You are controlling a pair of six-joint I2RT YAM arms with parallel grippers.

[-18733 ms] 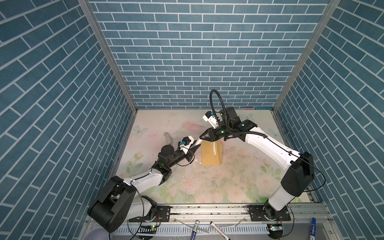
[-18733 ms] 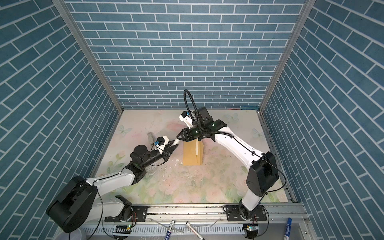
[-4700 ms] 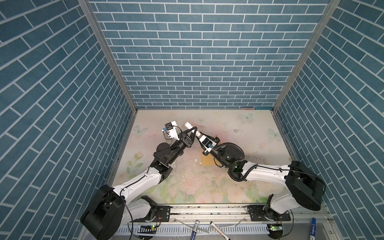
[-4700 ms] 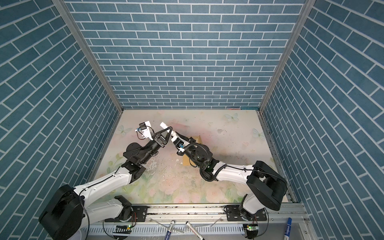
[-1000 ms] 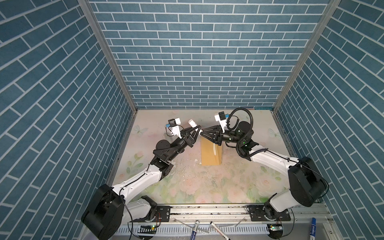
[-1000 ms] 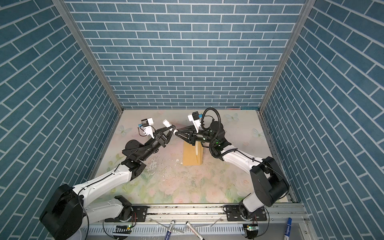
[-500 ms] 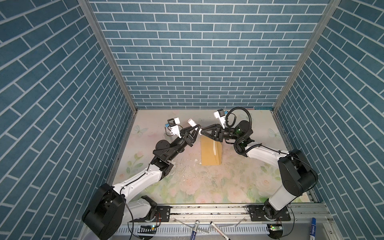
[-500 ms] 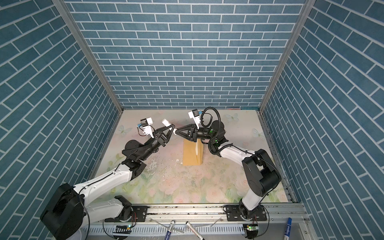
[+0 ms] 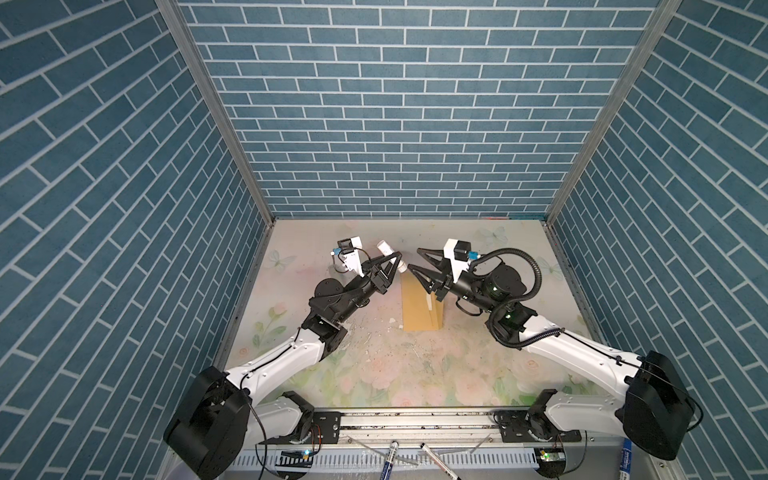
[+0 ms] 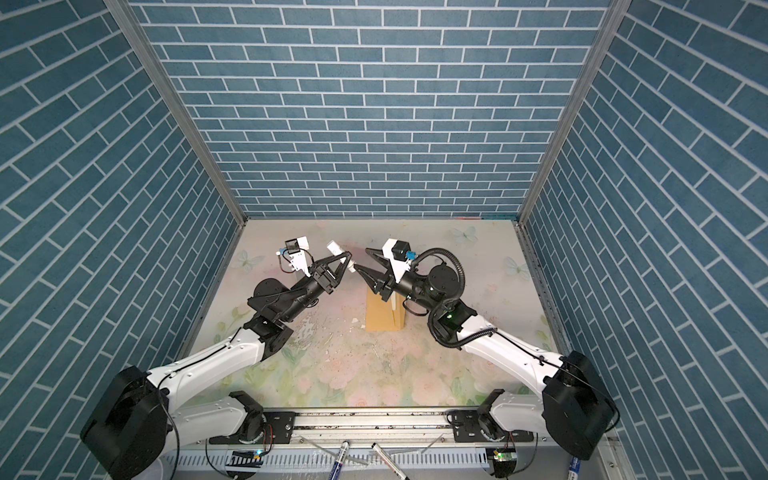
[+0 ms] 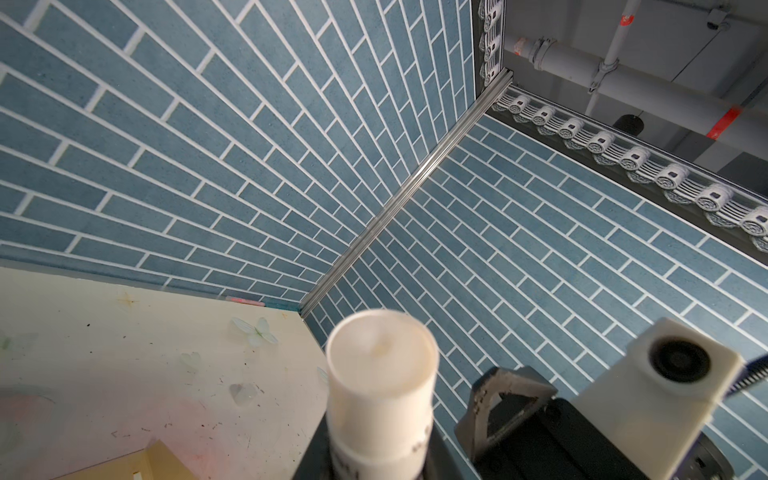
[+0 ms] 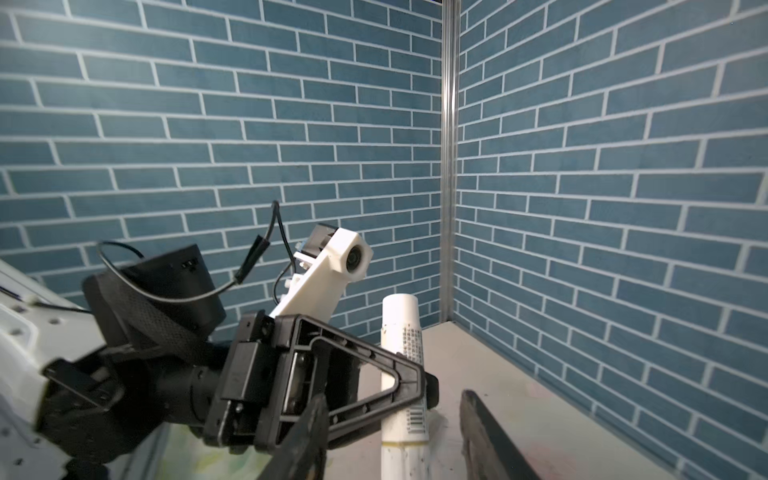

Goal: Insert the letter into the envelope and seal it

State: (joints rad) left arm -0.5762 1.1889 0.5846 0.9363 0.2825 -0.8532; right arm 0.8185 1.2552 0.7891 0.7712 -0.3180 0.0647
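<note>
One envelope (image 9: 415,309) corner hides under the right jaws.

No text can be read for certain. The white tube (image 12: 401,345), near the far left corner of the envelope (image 9: 417,307), carries a block of small dark print (image 12: 412,345) down its side and a barcode (image 12: 415,419) towards its lower end; both are too fine to make out. In the left wrist view a few dark characters show on the tube's side, blurred. Well in front of the envelope, two pens (image 9: 390,455) and a blue pen (image 9: 626,455) bear label print, too small to read.
</note>
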